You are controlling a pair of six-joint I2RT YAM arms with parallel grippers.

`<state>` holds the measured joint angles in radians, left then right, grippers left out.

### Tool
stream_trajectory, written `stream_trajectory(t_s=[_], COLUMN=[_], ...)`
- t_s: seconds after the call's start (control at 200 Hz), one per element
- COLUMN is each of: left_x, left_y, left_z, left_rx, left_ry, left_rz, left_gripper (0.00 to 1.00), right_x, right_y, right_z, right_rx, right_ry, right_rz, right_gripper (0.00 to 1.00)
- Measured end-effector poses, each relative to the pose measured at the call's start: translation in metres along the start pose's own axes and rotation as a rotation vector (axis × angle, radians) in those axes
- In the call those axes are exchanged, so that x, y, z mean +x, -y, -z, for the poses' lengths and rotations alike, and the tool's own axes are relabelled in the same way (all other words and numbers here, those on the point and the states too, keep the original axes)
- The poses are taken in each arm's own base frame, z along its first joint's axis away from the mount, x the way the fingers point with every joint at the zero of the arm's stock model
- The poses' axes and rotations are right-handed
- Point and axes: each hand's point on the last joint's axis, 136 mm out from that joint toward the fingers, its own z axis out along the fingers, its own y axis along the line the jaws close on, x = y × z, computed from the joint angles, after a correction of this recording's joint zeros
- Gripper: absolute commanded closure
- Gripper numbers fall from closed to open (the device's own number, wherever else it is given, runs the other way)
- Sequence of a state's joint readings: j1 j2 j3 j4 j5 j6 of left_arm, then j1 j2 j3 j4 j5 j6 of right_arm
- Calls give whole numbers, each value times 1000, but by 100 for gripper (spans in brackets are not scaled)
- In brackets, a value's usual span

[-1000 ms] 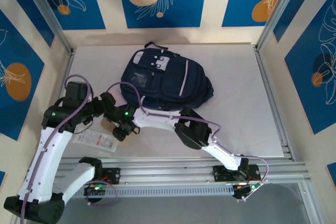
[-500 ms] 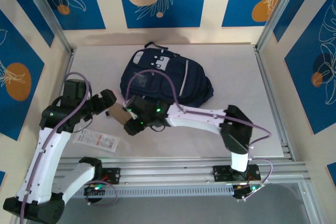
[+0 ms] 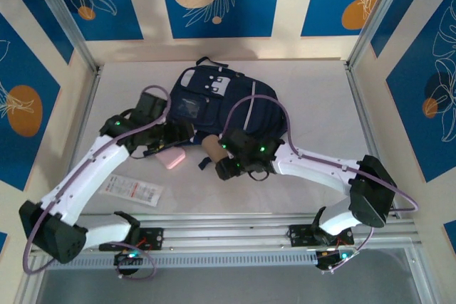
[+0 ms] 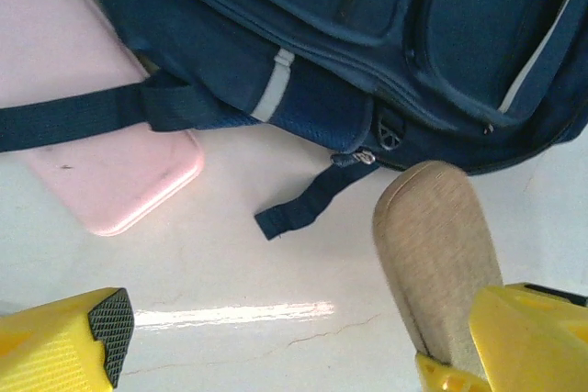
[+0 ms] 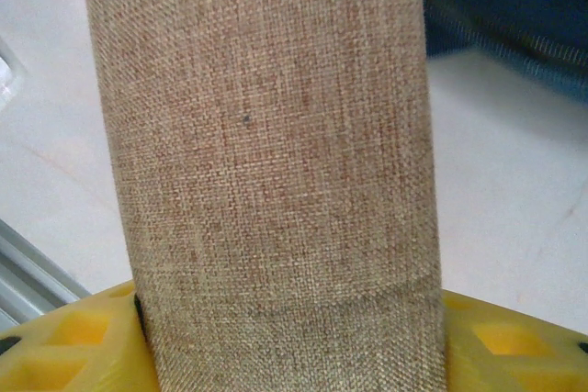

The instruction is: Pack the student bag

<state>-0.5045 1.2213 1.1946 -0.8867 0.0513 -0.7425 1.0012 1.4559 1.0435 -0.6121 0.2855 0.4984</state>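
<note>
Your right tool [image 3: 218, 161] clamps the tan pouch [image 5: 266, 135]; your left tool [image 4: 299, 332] gapes empty. Unheld, the student bag [image 3: 228, 101] may slide when the pouch pushes in.

Navy grey-striped student bag [image 3: 222, 113], flat, front upward

L wrist view: student bag [image 4: 367, 34] cut off top + right. Also pink case [image 4: 101, 135] cropped at left/top edges; dark strap [image 4: 83, 121] covers a strip of it; can't tell if case sits under bag edge or just beside. Lower end of tan roll [image 4: 436, 254] runs off bottom btwn yellow parts, whose fingers unclear. Fingers of left hand [image 4: 303, 328] cropped at bottom. R wrist view: roll top cut off, base hidden inside right hand [image 5: 276, 355]; bkgd blurred. Top view: packet [image 3: 132, 190] print too small to read.
</note>
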Motion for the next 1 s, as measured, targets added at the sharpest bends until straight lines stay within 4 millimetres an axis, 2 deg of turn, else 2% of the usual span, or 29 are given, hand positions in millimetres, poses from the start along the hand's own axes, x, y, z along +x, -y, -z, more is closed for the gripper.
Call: stream_trajectory(t_s=[0.08, 0.185, 0.41, 0.63, 0.75, 0.87, 1.0], left_x=[3, 1, -1, -1, -1, -1, -1], left_y=[4, 7, 8, 7, 7, 6, 5], left_z=[-10, -13, -16, -16, -16, -19, -25], left_rx=[-7, 0, -3, -6, -7, -13, -28], left_ry=[-22, -14, -11, -9, -11, -18, -25], left_rz=[-6, -8, -9, -9, -9, -9, -12], left_gripper=[6, 6, 6, 6, 6, 6, 6], right_x=[27, 57, 91, 94, 98, 97, 97], right_y=[0, 3, 11, 10, 12, 12, 14], right_z=[-9, -21, -43, -56, -63, -63, -63], right_rx=[20, 56, 107, 108, 122, 129, 143], right_ry=[-73, -168, -287, -297, -317, -319, -322], right_rz=[27, 58, 87, 90, 94, 95, 103], right_gripper=[54, 52, 45, 31, 28, 31, 41])
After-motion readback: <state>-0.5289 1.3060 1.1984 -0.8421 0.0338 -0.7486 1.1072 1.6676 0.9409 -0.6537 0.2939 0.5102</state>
